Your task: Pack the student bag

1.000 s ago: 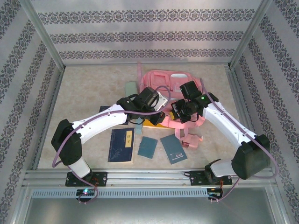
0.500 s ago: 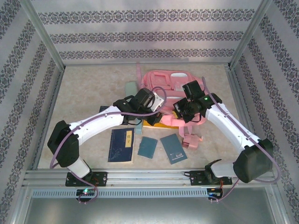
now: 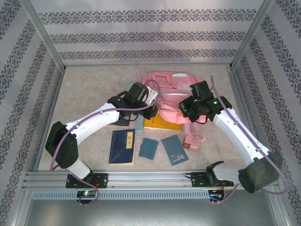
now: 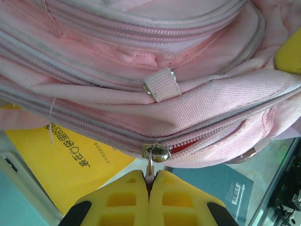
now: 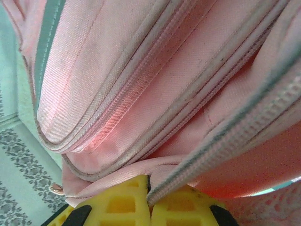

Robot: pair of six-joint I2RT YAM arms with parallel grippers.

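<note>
Drawn leftward, left gripper [image 4: 149, 177] pinches the zip pull [image 4: 151, 167], right gripper [image 5: 149, 184] grips student bag [image 3: 175, 86] lying crosswise, straps [image 3: 193, 141] nearward

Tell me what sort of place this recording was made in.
Probably a staged lab test cell, not a real room: an aluminium frame boxes in the tabletop, patterned panels serve as walls, and the left arm and right arm are bolted to a rail at the near edge.

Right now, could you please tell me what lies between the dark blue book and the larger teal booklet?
A smaller teal booklet lies flat between them, in the top view.
</note>
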